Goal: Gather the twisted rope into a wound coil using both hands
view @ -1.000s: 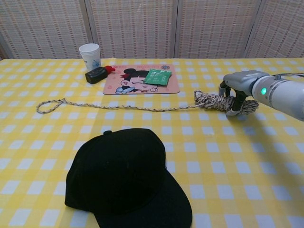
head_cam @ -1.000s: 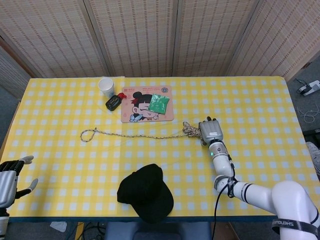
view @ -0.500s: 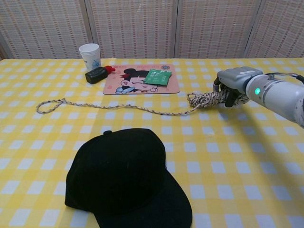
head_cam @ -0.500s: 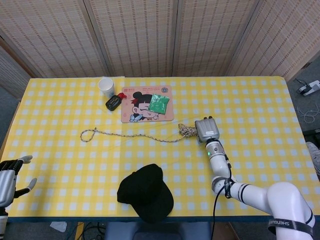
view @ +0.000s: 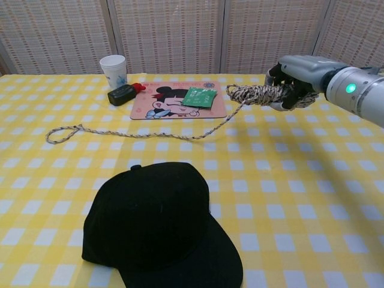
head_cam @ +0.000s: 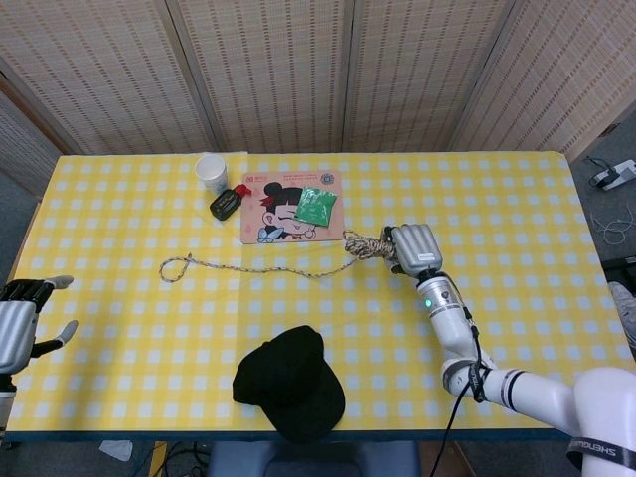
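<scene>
Right hand fingers hold bundled end of speckled twisted rope; left hand fingers spread, empty, near table's left edge. Rope prob. light & limp: take the looped far end.

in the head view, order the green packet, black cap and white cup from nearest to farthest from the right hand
From the right hand:
1. Green packet, on the mat up and to its left.
2. Black cap, at the near table edge, below and left.
3. White cup, far left near the back edge.
</scene>
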Motion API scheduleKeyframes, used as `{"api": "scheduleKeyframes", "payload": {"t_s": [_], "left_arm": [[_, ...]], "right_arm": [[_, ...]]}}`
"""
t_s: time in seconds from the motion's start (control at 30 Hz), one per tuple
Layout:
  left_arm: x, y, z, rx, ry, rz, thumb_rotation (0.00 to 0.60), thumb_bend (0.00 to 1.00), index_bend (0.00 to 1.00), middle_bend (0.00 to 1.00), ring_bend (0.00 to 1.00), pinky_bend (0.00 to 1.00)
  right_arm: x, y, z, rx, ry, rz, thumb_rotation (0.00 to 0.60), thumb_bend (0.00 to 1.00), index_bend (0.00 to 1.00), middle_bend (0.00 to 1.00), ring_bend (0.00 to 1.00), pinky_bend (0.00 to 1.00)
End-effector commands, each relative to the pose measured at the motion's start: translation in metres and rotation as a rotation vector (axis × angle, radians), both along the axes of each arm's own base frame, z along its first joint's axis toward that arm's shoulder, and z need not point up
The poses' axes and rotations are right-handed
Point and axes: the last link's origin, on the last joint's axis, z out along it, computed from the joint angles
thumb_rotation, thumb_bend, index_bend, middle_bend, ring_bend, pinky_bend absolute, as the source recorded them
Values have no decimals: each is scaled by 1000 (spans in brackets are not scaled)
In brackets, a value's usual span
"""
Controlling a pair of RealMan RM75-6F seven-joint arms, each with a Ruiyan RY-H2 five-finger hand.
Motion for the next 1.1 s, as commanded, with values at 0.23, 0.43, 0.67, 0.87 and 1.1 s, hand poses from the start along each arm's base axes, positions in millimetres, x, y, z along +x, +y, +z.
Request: {"api": "scheduleKeyframes", "payload": {"t_s": [0.23,0.43,0.67,0.87,1.1], "left_arm": [[26,43,-7,-51,1,-102,600,278,376,367,385,222],[48,80,-27,-116,-1,-155,600,278,415,607,584,520],[64,119,-67,-230,20,-142,600,278,444,910,833,870],[73,141,-101,-290,48,-108,600,278,479,1000,928,959],[89,163,-129,-306,92,-107,600,278,466,1000,947,978]], "right_arm": [[10,16,45,-22,-108,93,600,689,796,666,498,600],[7,26,54,-15,-99,109,600,689,802,670,501,604],[3,34,56,-9,-104,111,600,689,805,671,502,604],[-1,36,58,-9,-104,103,600,689,805,672,502,604],[-5,38,56,1,-98,92,600,689,808,673,504,606]]}}
